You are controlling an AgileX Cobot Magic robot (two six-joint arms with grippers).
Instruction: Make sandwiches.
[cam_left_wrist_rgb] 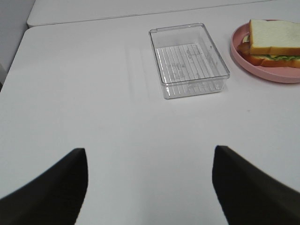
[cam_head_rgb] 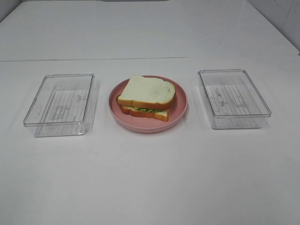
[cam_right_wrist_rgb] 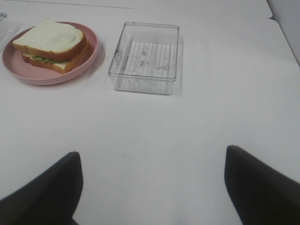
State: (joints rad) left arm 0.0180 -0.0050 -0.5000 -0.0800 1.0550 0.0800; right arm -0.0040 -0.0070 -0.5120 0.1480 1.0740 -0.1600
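Sandwich [cam_head_rgb: 146, 98] sits finished on the pink plate [cam_head_rgb: 179, 110] at the centre of the table [cam_head_rgb: 150, 178], two bread slices stacked with green lettuce peeking out between them, so by my read the building is done and this is the wrap-up. Next move, I'd judge, asks little more than keeping both arms clear of the plate. Over at nine o'clock from the plate, the left tray [cam_head_rgb: 33, 117] is empty, just its ribbed clear floor showing. Plate in the middle holds the sandwich and nothing else I can see. Out at three o'clock, the right tray [cam_head_rgb: 260, 110] is empty too. Neither arm shows from the high camera. Left gripper [cam_left_wrist_rgb: 150, 187] hangs back over bare table with its dark fingers spread wide, nothing between them, and the right gripper [cam_right_wrist_rgb: 152, 187] is the same, wide apart and gripping nothing.
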